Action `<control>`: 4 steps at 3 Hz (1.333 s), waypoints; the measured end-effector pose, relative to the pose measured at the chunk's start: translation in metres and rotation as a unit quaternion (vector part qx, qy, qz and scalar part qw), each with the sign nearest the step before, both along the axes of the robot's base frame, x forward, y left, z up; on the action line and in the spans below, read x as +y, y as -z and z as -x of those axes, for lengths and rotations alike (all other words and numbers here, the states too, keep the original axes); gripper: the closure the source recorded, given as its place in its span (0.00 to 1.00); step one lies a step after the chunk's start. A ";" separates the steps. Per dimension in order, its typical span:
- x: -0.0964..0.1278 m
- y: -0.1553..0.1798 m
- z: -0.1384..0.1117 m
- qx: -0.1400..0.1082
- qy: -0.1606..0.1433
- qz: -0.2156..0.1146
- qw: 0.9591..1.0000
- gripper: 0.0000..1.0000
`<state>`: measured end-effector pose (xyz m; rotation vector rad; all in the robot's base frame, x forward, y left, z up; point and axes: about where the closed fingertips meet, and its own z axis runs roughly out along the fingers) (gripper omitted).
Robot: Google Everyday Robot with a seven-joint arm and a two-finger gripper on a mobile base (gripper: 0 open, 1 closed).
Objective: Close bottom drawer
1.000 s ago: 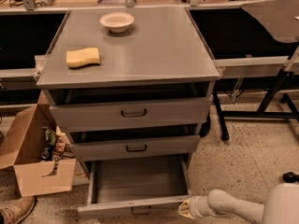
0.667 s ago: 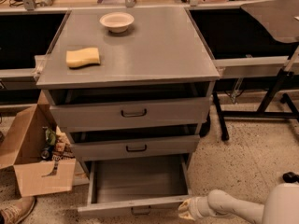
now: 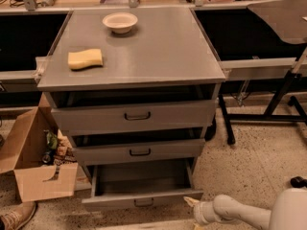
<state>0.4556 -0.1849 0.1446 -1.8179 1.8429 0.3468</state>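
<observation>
The bottom drawer (image 3: 142, 199) of the grey metal cabinet is pulled out, and its empty inside shows. Its slim front panel has a small dark handle (image 3: 144, 203). My gripper (image 3: 193, 205) is low at the bottom right, at the right end of the drawer's front panel, on the end of my white arm (image 3: 230, 211). It holds nothing that I can see. The middle drawer (image 3: 139, 152) and the top drawer (image 3: 136, 116) above it stand slightly out.
A yellow sponge (image 3: 85, 59) and a white bowl (image 3: 120, 22) sit on the cabinet top. An open cardboard box (image 3: 33, 166) with clutter stands on the floor at the left. A shoe (image 3: 14, 217) is at the bottom left. Table legs (image 3: 278, 99) stand at the right.
The bottom drawer's front panel has moved a little back toward the cabinet, and my gripper has opened wider.
</observation>
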 end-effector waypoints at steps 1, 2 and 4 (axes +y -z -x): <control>0.000 0.000 0.000 0.000 0.000 0.000 1.000 0.00; 0.007 0.000 -0.010 -0.013 -0.028 0.014 0.999 0.16; 0.024 0.006 -0.058 -0.051 -0.101 0.066 0.991 0.63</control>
